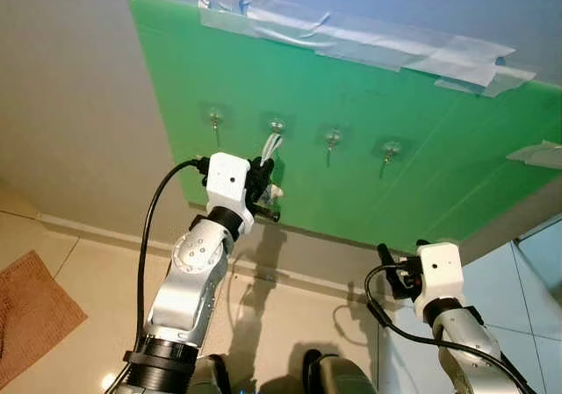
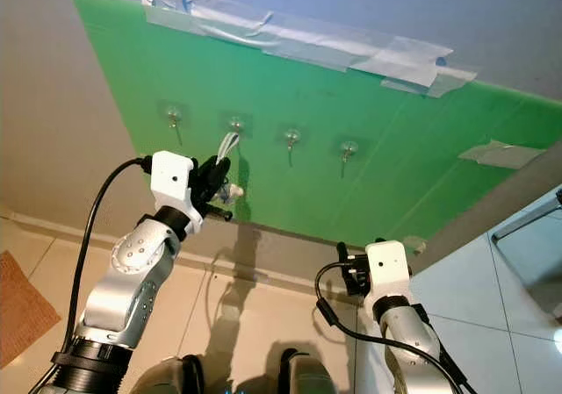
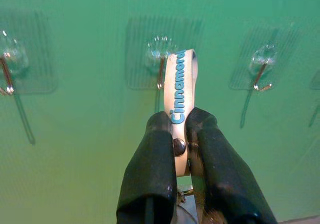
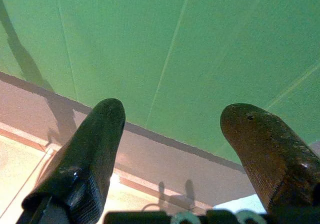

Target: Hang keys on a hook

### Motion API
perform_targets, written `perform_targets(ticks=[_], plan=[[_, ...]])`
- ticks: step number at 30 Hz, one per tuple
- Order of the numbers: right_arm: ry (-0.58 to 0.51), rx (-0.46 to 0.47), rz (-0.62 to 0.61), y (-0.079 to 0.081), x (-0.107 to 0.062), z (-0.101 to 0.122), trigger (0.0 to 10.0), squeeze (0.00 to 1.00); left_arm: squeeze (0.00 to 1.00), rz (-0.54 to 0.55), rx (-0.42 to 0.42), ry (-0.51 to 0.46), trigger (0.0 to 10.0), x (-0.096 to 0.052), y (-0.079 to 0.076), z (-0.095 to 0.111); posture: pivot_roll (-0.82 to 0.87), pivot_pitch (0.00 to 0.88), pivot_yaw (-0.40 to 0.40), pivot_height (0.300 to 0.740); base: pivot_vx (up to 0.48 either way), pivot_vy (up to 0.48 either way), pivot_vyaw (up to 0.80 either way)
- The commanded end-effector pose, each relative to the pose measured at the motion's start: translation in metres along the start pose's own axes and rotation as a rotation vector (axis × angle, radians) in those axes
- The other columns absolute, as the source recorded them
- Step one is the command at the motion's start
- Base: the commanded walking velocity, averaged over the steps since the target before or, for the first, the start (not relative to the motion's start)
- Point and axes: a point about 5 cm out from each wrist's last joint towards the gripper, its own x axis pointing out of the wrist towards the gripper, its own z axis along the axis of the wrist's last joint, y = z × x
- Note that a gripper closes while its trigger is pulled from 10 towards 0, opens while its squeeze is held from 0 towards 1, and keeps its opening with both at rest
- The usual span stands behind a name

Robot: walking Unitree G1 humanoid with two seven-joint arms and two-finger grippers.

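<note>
My left gripper (image 3: 181, 129) hides the lower end of the white key strap (image 3: 181, 92), so I can't make out the keys. The strap covers part of the second hook (image 3: 161, 69).

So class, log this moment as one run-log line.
left gripper: shut on strap, at second hook | right gripper: open, idle | strap not yet hung

Head cams angled down; wrist cams near green board (image 1: 421, 175).
</note>
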Motion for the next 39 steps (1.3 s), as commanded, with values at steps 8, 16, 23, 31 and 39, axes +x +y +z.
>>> perform_targets(ticks=[8, 16, 23, 31, 39], plan=[[0.009, -0.009, -0.01, -0.004, -0.001, -0.001, 10.0, 0.18, 0.0, -0.065, -0.003, 0.001, 0.0, -0.004, -0.011, 0.007, -0.16, 0.151, -0.068, 0.74, 0.0, 0.0, 0.0], [0.011, -0.005, -0.01, -0.003, -0.003, -0.002, 10.0, 0.18, 0.0, -0.049, 0.048, 0.073, 0.0, -0.028, -0.011, -0.012, -0.16, 0.162, -0.065, 0.74, 0.0, 0.0, 0.0], [0.014, -0.007, -0.001, -0.002, -0.002, -0.002, 10.0, 0.18, 0.0, -0.095, 0.087, 0.072, 0.4, -0.034, -0.017, -0.012, -0.15, 0.164, -0.071, 0.74, 0.0, 0.0, 0.0], [0.009, -0.009, -0.006, -0.003, -0.001, -0.001, 10.0, 0.18, 0.0, -0.115, 0.045, 0.051, 0.0, -0.017, -0.016, -0.005, -0.16, 0.154, -0.07, 0.74, 0.0, 0.0, 0.0], [0.007, -0.009, -0.014, -0.004, -0.002, -0.001, 10.0, 0.18, 0.0, -0.074, -0.03, 0.035, 0.0, 0.0, -0.008, 0.001, -0.18, 0.152, -0.068, 0.74, 0.0, 0.0, 0.0]])
